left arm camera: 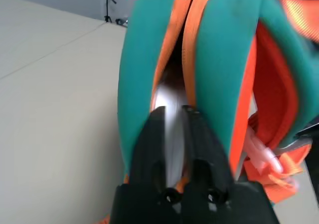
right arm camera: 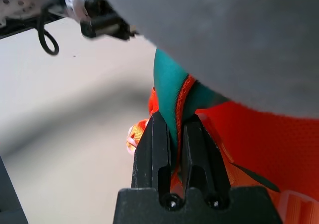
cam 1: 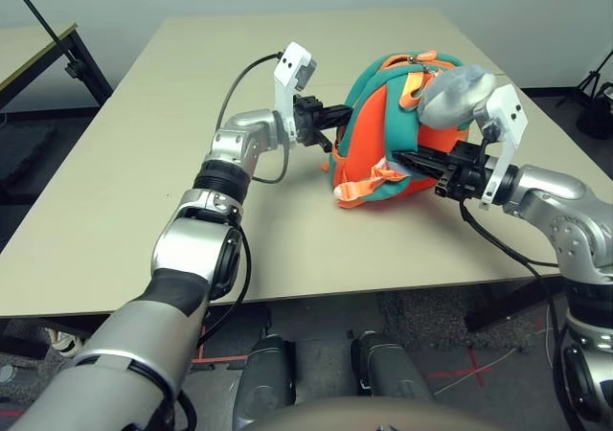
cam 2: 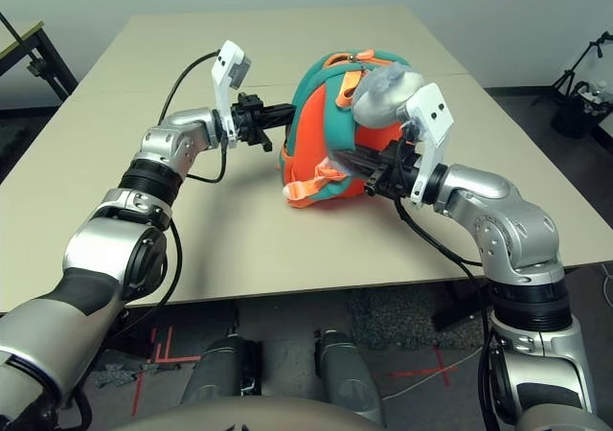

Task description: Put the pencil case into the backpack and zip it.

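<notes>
White pencil case (left arm camera: 167, 129) in backpack opening, beyond left fingertips.

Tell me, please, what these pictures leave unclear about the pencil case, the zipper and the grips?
- Pencil case: only a pale sliver shows in the backpack opening in the left wrist view; the left end effector and teal edges hide the rest.
- Zipper pull: visible only small in the left eye view, at the top of the backpack by the orange strap.
- Right end effector: pinches the teal trim; the grey plush piece fills the view above.
</notes>
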Tool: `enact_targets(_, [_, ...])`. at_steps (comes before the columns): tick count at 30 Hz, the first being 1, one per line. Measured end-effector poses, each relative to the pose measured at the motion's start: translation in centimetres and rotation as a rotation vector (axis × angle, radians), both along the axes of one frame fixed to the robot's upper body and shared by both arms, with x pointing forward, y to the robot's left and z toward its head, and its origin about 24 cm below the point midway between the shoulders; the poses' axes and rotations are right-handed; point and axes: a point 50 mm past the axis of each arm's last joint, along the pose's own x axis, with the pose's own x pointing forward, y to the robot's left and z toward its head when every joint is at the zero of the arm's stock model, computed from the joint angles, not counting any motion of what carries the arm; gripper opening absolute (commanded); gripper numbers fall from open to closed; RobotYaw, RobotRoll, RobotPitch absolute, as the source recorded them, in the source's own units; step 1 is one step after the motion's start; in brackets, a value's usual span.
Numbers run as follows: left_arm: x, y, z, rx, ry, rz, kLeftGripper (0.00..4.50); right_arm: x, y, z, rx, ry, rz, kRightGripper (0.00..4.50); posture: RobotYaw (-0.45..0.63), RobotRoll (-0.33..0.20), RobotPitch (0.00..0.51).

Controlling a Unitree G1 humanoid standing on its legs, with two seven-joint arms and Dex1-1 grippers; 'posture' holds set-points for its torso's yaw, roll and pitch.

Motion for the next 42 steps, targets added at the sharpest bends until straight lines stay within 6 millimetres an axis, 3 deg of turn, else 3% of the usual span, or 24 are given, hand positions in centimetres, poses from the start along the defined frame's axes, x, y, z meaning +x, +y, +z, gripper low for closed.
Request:
enact_targets(3, [-0.3, 1.7, 2.3, -0.061, -0.013, -0.001, 2.52, 0.0, 0.0, 0.0, 0.0, 0.001, 0.007, 0.0, -0.21, 0.0, 0.015])
enact_targets(6, [-1.1, 3.4, 5.9, -0.107, -0.065, -0.018, 3.76, 0.0, 0.0, -0.1, 0.001, 0.005, 0.009, 0.0, -0.2, 0.0, 0.014])
enact_targets(8, [-1.9, 3.5, 8.3, -0.107, -0.131, -0.053, 4.48, 0.0, -0.1, -0.1, -0.001, 0.006, 0.011, 0.0, -0.2, 0.0, 0.014])
enact_targets(11, [-3.1, 2.7, 10.6, -0.107, -0.207, -0.116, 4.48, 0.1, -0.2, -0.1, -0.004, 0.008, 0.011, 0.0, -0.2, 0.0, 0.011])
enact_targets(16, [-4.4, -0.8, 11.7, -0.083, -0.264, -0.251, 4.48, 0.1, -0.4, 0.1, -0.011, 0.004, 0.011, 0.0, -0.22, 0.0, 0.006])
enact_targets(26, [-4.8, -5.8, 10.5, 0.072, -0.366, -0.403, 4.48, 0.1, -0.4, 0.2, -0.013, -0.002, 0.013, 0.0, -0.26, 0.0, 0.005])
enact_targets(42, [-3.8, -9.0, 7.7, 0.176, -0.396, -0.458, 4.48, 0.1, -0.4, 0.2, -0.018, -0.006, 0.009, 0.0, -0.26, 0.0, 0.004])
